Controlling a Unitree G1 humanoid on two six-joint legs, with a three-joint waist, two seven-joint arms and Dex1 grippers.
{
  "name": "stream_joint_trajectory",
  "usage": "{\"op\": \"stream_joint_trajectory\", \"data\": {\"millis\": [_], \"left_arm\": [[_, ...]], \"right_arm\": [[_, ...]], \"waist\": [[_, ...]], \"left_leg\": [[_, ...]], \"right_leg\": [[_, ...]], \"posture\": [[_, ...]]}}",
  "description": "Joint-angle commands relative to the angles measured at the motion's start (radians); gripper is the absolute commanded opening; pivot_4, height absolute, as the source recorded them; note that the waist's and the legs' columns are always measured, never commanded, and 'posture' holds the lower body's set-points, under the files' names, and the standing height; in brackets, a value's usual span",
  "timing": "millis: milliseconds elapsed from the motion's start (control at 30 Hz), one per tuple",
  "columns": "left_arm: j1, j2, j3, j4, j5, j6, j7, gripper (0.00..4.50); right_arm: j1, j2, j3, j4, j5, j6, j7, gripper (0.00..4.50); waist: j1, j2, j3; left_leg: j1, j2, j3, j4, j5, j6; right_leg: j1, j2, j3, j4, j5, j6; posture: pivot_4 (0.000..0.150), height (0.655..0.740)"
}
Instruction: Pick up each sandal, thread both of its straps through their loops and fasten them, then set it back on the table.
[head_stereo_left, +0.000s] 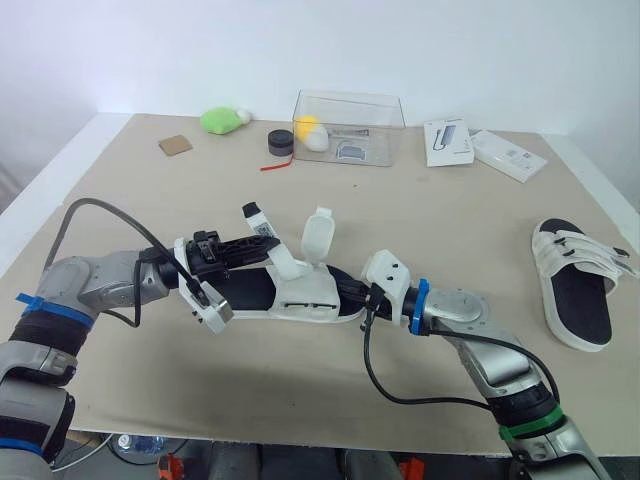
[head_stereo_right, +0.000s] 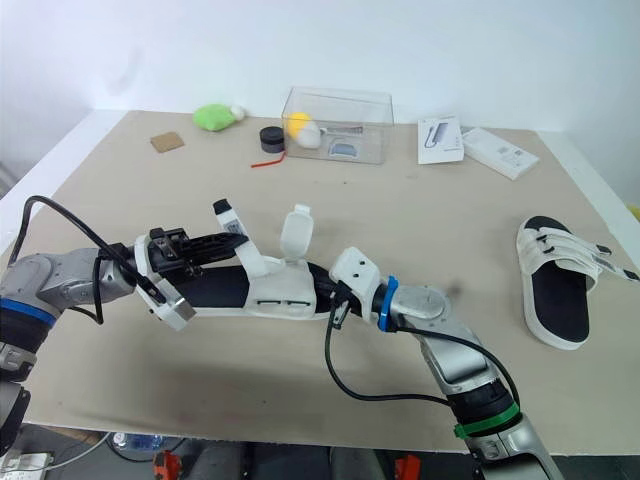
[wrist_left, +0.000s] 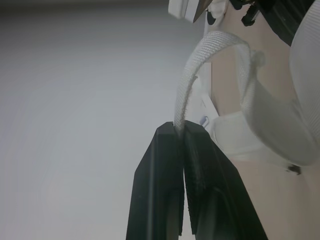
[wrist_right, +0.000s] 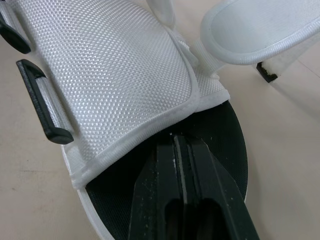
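— What else is on the table (head_stereo_left: 420, 225)?

— Along the far edge there's a clear box (head_stereo_left: 385, 118), a green soft toy (head_stereo_left: 222, 121), a brown square (head_stereo_left: 175, 145), a small black tub (head_stereo_left: 281, 141) and two white packets (head_stereo_left: 448, 141). All of it is well apart from the arms. The second sandal (head_stereo_left: 575, 282) lies off to the right, near the table's edge.

— And the sandal being worked on?

— The sandal (head_stereo_left: 290, 295) is at the front middle, stretched between the two arms. One white strap (head_stereo_left: 318, 235) stands upright.

— What's the left gripper (wrist_left: 180, 132) doing?

— It's pinched tight on the edge of the other strap (wrist_left: 200, 55), which arches away from it.

— And the right gripper (wrist_right: 181, 142)?

— It's at the toe end with its fingers pressed together. The tips are against the black footbed (wrist_right: 220, 130), just under the rim of the white upper. I can't make out anything between them.
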Motion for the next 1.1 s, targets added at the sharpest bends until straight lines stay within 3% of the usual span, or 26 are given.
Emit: {"op": "stream_joint_trajectory", "data": {"millis": [33,300,400,500,567,633,667,700,767,867,900,933,1000,1033,1100], "left_arm": [[-0.021,-0.028,0.057,-0.13,0.07,-0.054,0.08,0.18],[0.012,-0.061,0.066,-0.191,0.17,-0.093,0.158,0.18],[0.014,-0.062,0.062,-0.199,0.195,-0.092,0.186,0.91],[0.014,-0.066,0.057,-0.202,0.208,-0.094,0.201,2.25],[0.013,-0.068,0.052,-0.199,0.21,-0.094,0.208,2.58],[0.011,-0.067,0.049,-0.199,0.218,-0.088,0.217,3.31],[0.012,-0.066,0.049,-0.203,0.224,-0.085,0.222,3.39],[0.014,-0.067,0.051,-0.197,0.216,-0.08,0.222,4.09],[0.014,-0.067,0.043,-0.157,0.166,-0.073,0.201,4.43],[0.016,-0.039,0.023,-0.108,0.083,-0.073,0.152,4.43],[0.015,-0.027,0.001,-0.074,0.012,-0.066,0.112,4.43],[0.022,0.011,-0.063,-0.022,-0.175,-0.03,0.02,4.43],[0.089,0.086,-0.201,-0.027,-0.674,0.164,-0.269,4.43],[0.161,0.124,-0.232,-0.109,-0.953,0.347,-0.452,4.43],[0.279,0.177,-0.205,-0.296,-1.386,0.692,-0.672,4.43]], "right_arm": [[-0.011,0.004,0.014,0.017,-0.01,-0.004,0.007,0.0],[-0.017,0.007,0.014,0.026,-0.015,-0.01,0.013,0.0],[-0.015,0.005,0.014,0.025,-0.016,-0.011,0.014,0.0],[-0.02,0.005,0.014,0.03,-0.017,-0.012,0.015,0.0],[-0.024,0.005,0.013,0.035,-0.017,-0.013,0.016,0.0],[-0.026,0.005,0.013,0.037,-0.018,-0.016,0.017,0.0],[-0.026,0.005,0.013,0.038,-0.018,-0.016,0.017,0.0],[-0.025,0.005,0.013,0.036,-0.018,-0.016,0.017,0.0],[-0.024,0.005,0.013,0.034,-0.018,-0.015,0.016,0.0],[-0.021,0.006,0.014,0.032,-0.019,-0.014,0.015,0.0],[-0.02,0.007,0.015,0.031,-0.019,-0.014,0.014,0.0],[-0.018,0.006,0.015,0.028,-0.019,-0.013,0.014,0.0],[-0.011,0.004,0.014,0.023,-0.017,-0.012,0.015,0.0],[-0.005,0.002,0.014,0.018,-0.015,-0.011,0.017,0.0],[0.004,0.003,0.014,0.012,-0.007,0.019,0.016,0.0]], "waist": [[0.0,0.0,0.0],[-0.001,0.0,0.0],[-0.001,0.0,0.0],[-0.001,0.0,0.0],[-0.001,0.0,0.0],[-0.001,0.0,0.0],[-0.001,0.0,0.0],[-0.001,0.0,0.0],[-0.001,0.0,0.0],[-0.001,0.0,0.0],[-0.001,0.0,0.0],[-0.001,0.0,0.0],[-0.003,0.0,0.0],[-0.004,0.0,0.0],[-0.011,0.0,0.0]], "left_leg": [[0.0,0.0,0.0,0.0,0.0,0.0],[0.001,0.0,0.0,0.0,0.0,0.0],[0.001,0.0,0.0,0.0,0.0,0.0],[0.001,0.0,0.0,0.0,0.0,0.0],[0.001,0.0,0.0,0.0,0.0,0.0],[0.001,0.0,0.0,0.0,0.0,0.0],[0.001,0.0,0.0,0.0,0.0,0.0],[0.001,0.0,0.0,0.0,0.0,0.0],[0.001,0.0,0.0,0.0,0.0,0.0],[0.001,0.0,0.0,0.0,0.0,0.0],[0.001,0.0,0.0,0.0,0.0,0.0],[0.001,0.0,0.0,0.0,0.0,0.0],[0.001,0.0,0.0,0.0,0.0,0.0],[0.001,0.0,0.001,0.0,0.0,0.0],[0.0,0.001,0.001,0.0,0.0,0.0]], "right_leg": [[0.0,0.0,0.0,0.0,0.0,0.0],[0.001,0.0,0.0,0.0,0.001,0.001],[0.001,0.0,0.0,0.0,0.001,0.001],[0.001,0.0,0.0,0.0,0.001,0.001],[0.001,0.0,0.0,0.0,0.001,0.001],[0.001,0.0,0.0,0.0,0.001,0.001],[0.001,0.0,0.0,0.0,0.001,0.001],[0.001,0.0,0.0,0.0,0.001,0.001],[0.001,0.0,0.0,0.0,0.001,0.002],[0.001,0.0,0.0,0.0,0.001,0.002],[0.001,0.0,0.0,0.0,0.001,0.002],[0.001,0.0,0.0,0.0,0.001,0.002],[0.0,0.0,0.0,0.0,0.001,0.001],[0.0,0.0,0.0,0.001,0.0,0.0],[0.0,-0.001,0.0,0.001,0.0,-0.001]], "posture": [[0.15,0.74],[0.15,0.74],[0.15,0.74],[0.15,0.74],[0.15,0.74],[0.15,0.74],[0.15,0.74],[0.15,0.74],[0.15,0.74],[0.15,0.74],[0.15,0.74],[0.15,0.74],[0.15,0.74],[0.15,0.74],[0.15,0.74]]}}
